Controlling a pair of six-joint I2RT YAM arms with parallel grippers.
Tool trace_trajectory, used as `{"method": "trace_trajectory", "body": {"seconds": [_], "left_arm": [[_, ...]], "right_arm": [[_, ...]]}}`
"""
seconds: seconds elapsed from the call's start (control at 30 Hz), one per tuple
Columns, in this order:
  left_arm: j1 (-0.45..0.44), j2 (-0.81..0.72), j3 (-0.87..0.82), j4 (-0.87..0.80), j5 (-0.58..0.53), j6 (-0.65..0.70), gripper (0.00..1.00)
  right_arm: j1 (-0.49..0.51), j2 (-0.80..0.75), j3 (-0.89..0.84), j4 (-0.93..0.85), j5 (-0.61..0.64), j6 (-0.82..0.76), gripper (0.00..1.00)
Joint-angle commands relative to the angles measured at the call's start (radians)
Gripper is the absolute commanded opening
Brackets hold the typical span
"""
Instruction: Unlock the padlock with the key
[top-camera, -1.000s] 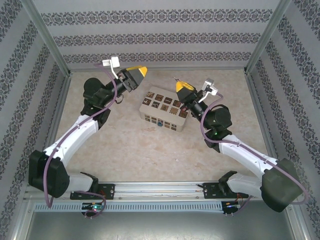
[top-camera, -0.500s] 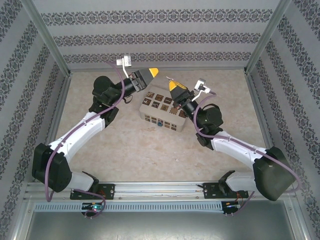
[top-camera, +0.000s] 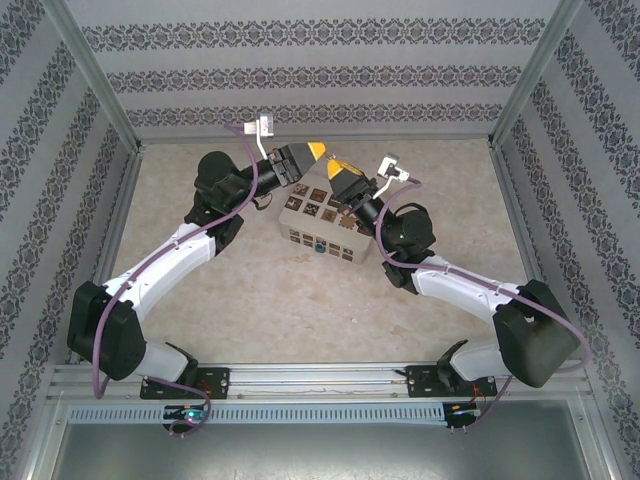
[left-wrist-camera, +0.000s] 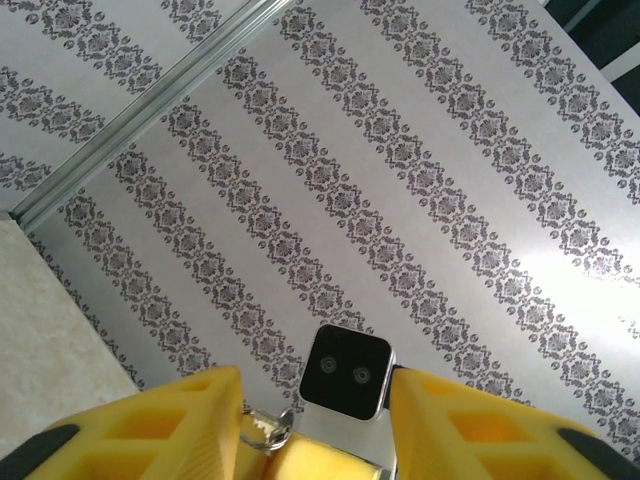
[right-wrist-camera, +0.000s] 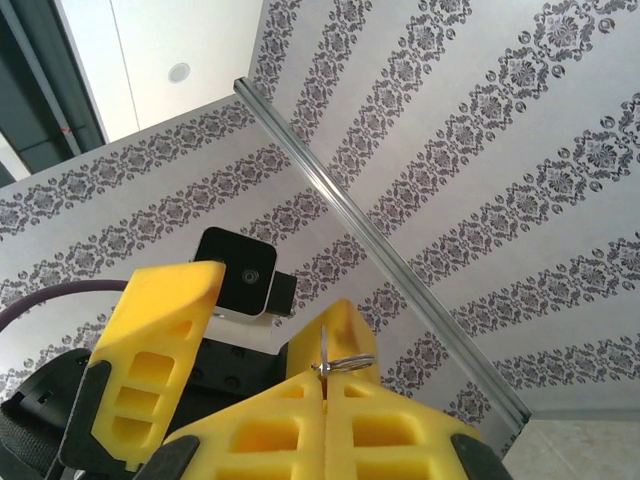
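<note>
I am holding my two arms up over the far side of the table (top-camera: 250, 295), their tips meeting in the air above the back edge of the cream box (top-camera: 312, 229) with the dark patterned squares.

My right end effector (right-wrist-camera: 326, 378) is clenching: its yellow fingers are pressing flat together, and they are pinching the key (right-wrist-camera: 325, 345), a thin sliver of metal that is sticking up out of the seam between them. A small wire ring (right-wrist-camera: 346, 362) is hanging from the key just beside the fingertips.

My left end effector (top-camera: 313, 152) is hovering right in front of the right one, jaws standing apart. In my left wrist view its two yellow fingers (left-wrist-camera: 175, 420) are sitting on either side of the right one's tip, with the ring showing low between them, close against the left-hand finger. I cannot tell whether that finger is touching the ring. The right wrist's small camera (left-wrist-camera: 346, 372) is facing me from just behind the gap.

The padlock (top-camera: 319, 243) is sitting down on the near face of the box, a small blue spot well below both end effectors, and neither of them is touching it.
</note>
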Motion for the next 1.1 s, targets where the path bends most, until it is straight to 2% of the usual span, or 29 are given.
{"method": "trace_trajectory", "body": {"seconds": [0.0, 0.27, 0.57, 0.7, 0.87, 0.93, 1.07], "left_arm": [[-0.011, 0.006, 0.046, -0.021, 0.025, 0.043, 0.38], [-0.014, 0.006, 0.049, -0.028, 0.021, 0.059, 0.27], [-0.014, -0.005, 0.052, -0.079, 0.010, 0.108, 0.06], [-0.015, -0.028, 0.065, -0.177, 0.004, 0.188, 0.00], [-0.013, -0.066, 0.090, -0.311, 0.012, 0.316, 0.00], [-0.012, -0.076, 0.116, -0.397, 0.022, 0.383, 0.00], [-0.012, -0.083, 0.170, -0.558, 0.054, 0.502, 0.00]], "right_arm": [[0.011, 0.012, 0.037, 0.063, 0.006, 0.019, 0.00], [0.012, 0.027, 0.045, 0.065, 0.003, 0.027, 0.00], [0.012, 0.019, 0.032, 0.063, -0.008, 0.025, 0.01], [0.005, -0.025, -0.010, 0.026, 0.004, -0.018, 0.20], [-0.038, -0.133, -0.084, -0.075, 0.009, -0.071, 0.34], [-0.059, -0.183, -0.095, -0.150, -0.023, -0.092, 0.40], [-0.110, -0.244, -0.084, -0.244, -0.176, -0.095, 0.56]]}}
